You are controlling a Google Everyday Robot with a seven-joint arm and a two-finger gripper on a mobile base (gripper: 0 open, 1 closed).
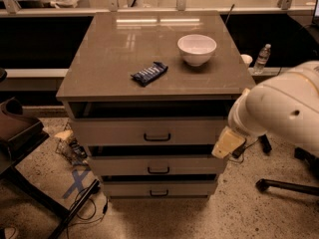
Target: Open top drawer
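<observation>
The top drawer (pixel 129 131) is the uppermost of three pale grey drawers in the cabinet, with a small dark bar handle (pixel 157 137) at its centre. A dark gap shows between its front and the brown countertop (pixel 114 59). My gripper (pixel 227 143) shows as a cream-coloured tip below the big white arm (pixel 284 108), at the cabinet's right edge, level with the gap between the top and middle drawers. It is well right of the handle and holds nothing that I can see.
A white bowl (pixel 197 49) and a blue snack packet (pixel 149 73) sit on the countertop. The middle drawer (pixel 158 166) and bottom drawer (pixel 159 188) lie below. A water bottle (pixel 262 59) stands behind right. A chair base (pixel 286 185) is right, a dark stand (pixel 20 133) and cables (pixel 84 203) left.
</observation>
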